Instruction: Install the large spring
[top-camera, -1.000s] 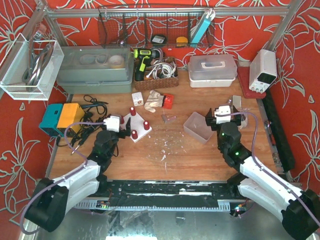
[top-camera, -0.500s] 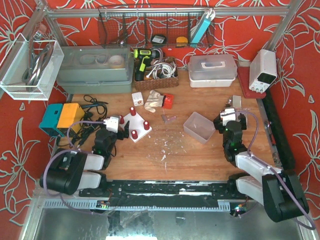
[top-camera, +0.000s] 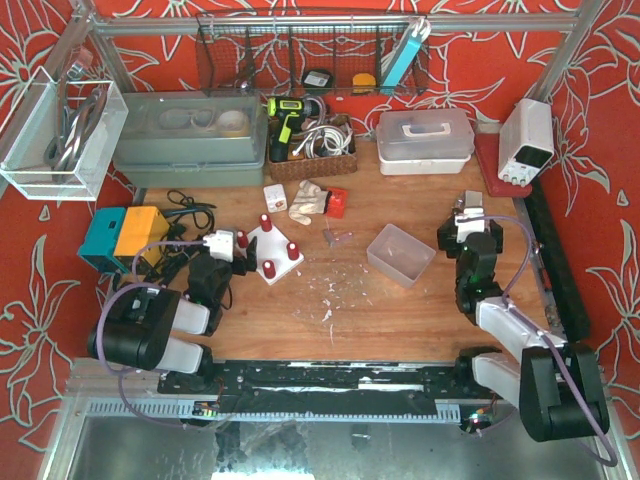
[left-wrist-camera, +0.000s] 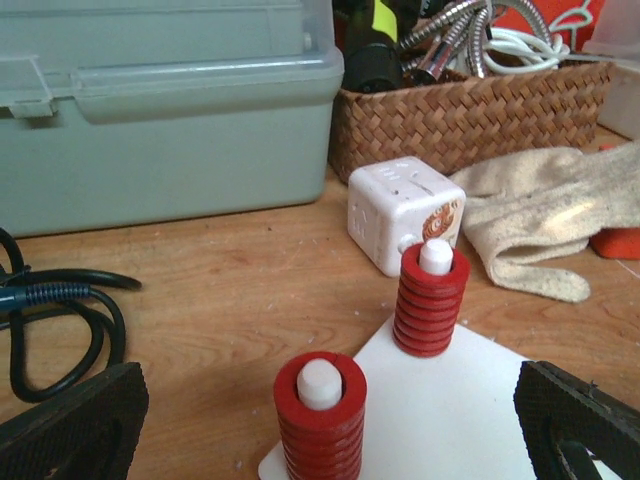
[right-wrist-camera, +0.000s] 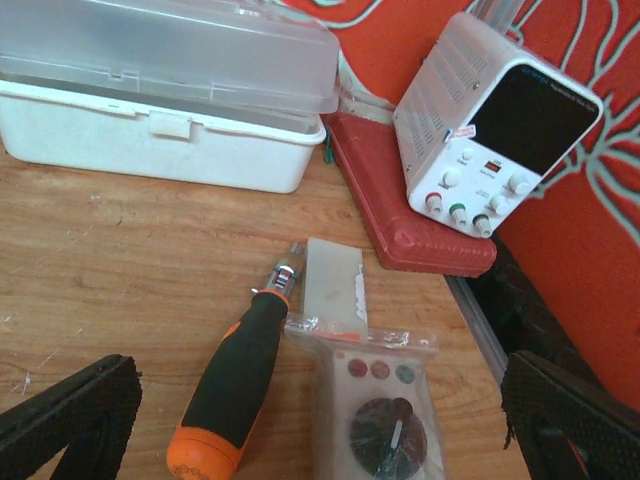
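At the white plate's (left-wrist-camera: 450, 400) edge, my left gripper (left-wrist-camera: 325, 440) gapes wide, empty. Risk: closing off-centre on the near red spring (left-wrist-camera: 320, 400) could shove the plate sideways.

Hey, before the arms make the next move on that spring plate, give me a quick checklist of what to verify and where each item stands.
1. The left gripper is open and empty: ok.
2. The right gripper is open and empty: ok. Only a screwdriver, a bagged device and a pale grey block lie below it.
3. The near red spring and far red spring sit upright on their white pegs: ok.
4. The white plate lies flat on the table: ok.
5. The large spring is already fitted: cannot tell, since spring sizes are unclear.
6. The black cable is apart from the plate: ok.
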